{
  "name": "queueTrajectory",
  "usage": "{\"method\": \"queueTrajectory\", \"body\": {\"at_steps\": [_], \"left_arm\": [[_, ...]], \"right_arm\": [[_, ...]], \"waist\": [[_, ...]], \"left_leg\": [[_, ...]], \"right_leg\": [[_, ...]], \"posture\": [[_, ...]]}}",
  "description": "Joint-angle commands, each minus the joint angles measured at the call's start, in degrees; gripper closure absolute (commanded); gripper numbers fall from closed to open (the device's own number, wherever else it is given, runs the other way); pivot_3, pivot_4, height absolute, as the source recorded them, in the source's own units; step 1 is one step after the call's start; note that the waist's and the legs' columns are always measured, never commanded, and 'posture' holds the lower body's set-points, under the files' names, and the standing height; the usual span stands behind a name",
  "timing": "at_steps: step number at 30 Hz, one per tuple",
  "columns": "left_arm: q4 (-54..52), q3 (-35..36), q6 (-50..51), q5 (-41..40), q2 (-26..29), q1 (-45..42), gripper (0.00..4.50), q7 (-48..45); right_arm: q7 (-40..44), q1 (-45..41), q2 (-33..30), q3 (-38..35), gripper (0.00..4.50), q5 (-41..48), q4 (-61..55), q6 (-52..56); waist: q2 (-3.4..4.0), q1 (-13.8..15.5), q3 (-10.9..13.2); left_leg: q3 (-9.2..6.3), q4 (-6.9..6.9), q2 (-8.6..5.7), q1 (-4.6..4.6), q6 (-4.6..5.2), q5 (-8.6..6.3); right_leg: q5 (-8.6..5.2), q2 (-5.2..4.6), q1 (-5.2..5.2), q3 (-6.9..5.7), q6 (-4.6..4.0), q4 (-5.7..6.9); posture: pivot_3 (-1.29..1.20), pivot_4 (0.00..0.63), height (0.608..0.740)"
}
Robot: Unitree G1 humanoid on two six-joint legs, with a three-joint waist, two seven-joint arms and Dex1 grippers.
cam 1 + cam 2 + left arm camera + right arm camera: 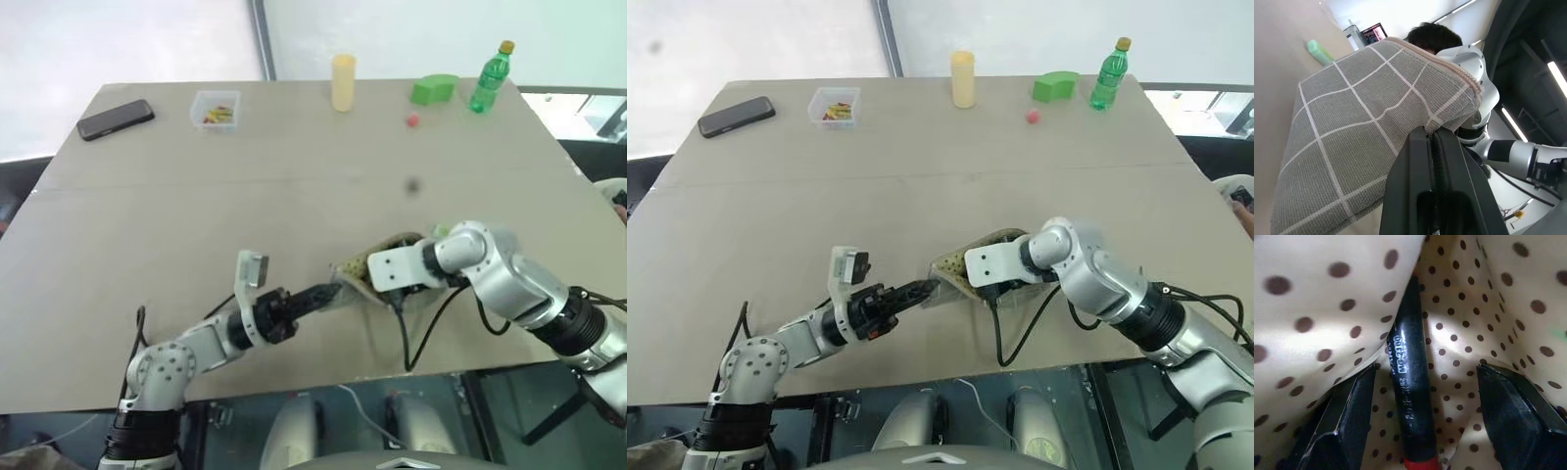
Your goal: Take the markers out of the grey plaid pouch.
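Note:
The grey plaid pouch (1352, 137) lies near the table's front edge, its mouth (355, 271) held agape and showing the dotted lining (1317, 308). My left gripper (328, 291) is shut on the pouch's rim, fingers (1435, 186) pinched together on the fabric. My right gripper (1426, 369) reaches down inside the pouch and stands open. A black marker (1410, 382) with a red end lies between its two fingers (1347, 421), apart from both. From the head views the right fingers are hidden inside the pouch, behind the white wrist (397, 266).
Along the far edge stand a black phone (116, 119), a clear box of coloured bits (216, 108), a yellow cylinder (343, 82), a green block (434, 89), a green bottle (490, 76) and a small red ball (412, 120). A white cable (407, 343) hangs at the front edge.

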Motion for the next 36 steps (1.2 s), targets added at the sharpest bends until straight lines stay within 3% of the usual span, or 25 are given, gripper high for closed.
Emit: {"method": "queueTrajectory", "body": {"at_steps": [1,6,12,19,23,30,33,36], "left_arm": [[-0.9,0.2,-1.5,0.8,0.3,0.9,4.50,-3.9],[-1.2,0.4,-4.1,3.6,-0.3,1.3,4.50,-4.5],[-2.1,0.1,-9.7,8.9,-2.0,0.6,4.50,-2.5],[1.5,-0.3,-12.8,13.0,1.3,-0.4,4.50,-8.2],[3.6,-1.8,-19.0,18.6,3.4,-0.2,4.50,-13.6],[1.8,-3.4,-22.4,20.5,2.1,-1.6,4.50,-14.4],[-1.2,-4.1,-21.4,19.9,1.0,-1.4,4.50,-11.8],[-4.7,-4.4,-20.2,19.0,0.3,-0.3,4.50,-9.4]], "right_arm": [[-2.7,1.2,0.3,0.6,1.13,-3.6,5.7,0.5],[-1.3,1.9,-0.2,-6.8,1.13,1.3,-0.6,6.1],[2.0,2.7,-4.6,-21.6,1.13,13.2,-14.1,18.4],[-2.0,3.9,-6.1,-26.4,1.13,19.8,-18.6,22.0],[-5.2,3.6,-3.9,-29.3,1.13,24.1,-19.0,23.8],[-9.1,5.3,-8.4,-17.0,1.13,19.2,-16.6,17.8],[-12.0,5.4,-7.8,-9.4,1.13,13.1,-9.7,13.1],[-14.3,4.7,-4.8,-6.5,1.13,10.5,-3.7,10.2]], "waist": [[-0.11,-0.1,-0.1],[-0.10,0.0,-0.1],[-0.01,0.6,0.0],[-0.01,0.3,0.0],[0.00,0.2,0.0],[0.02,0.4,0.0],[0.02,0.3,0.0],[0.02,0.1,0.0]], "left_leg": [[0.00,0.00,0.02,0.06,0.00,0.00],[-0.05,0.01,0.03,0.21,-0.07,0.05],[-0.11,0.00,-0.01,-0.09,-0.08,0.05],[-0.10,-0.20,-0.01,-0.13,-0.06,0.03],[-0.10,-0.20,-0.01,-0.12,-0.05,0.03],[-0.08,-0.20,-0.03,-0.16,-0.05,0.03],[-0.09,-0.20,-0.02,-0.15,-0.05,0.02],[-0.08,-0.19,-0.01,-0.13,-0.05,0.03]], "right_leg": [[0.00,0.01,0.04,0.00,0.00,0.01],[0.00,0.02,0.17,-0.01,-0.01,0.12],[0.00,-0.02,-0.02,-0.02,-0.01,0.04],[0.00,-0.01,-0.08,-0.04,-0.01,-0.17],[0.00,0.00,-0.07,-0.03,-0.01,-0.15],[0.00,-0.02,-0.08,-0.02,-0.01,-0.23],[0.00,-0.01,-0.08,-0.03,0.00,-0.21],[0.00,-0.01,-0.08,-0.02,0.00,-0.18]], "posture": [[0.00,0.150,0.740],[0.00,0.150,0.740],[0.00,0.150,0.740],[0.00,0.150,0.740],[0.00,0.150,0.740],[0.00,0.150,0.740],[0.00,0.150,0.740],[0.00,0.150,0.740]]}}
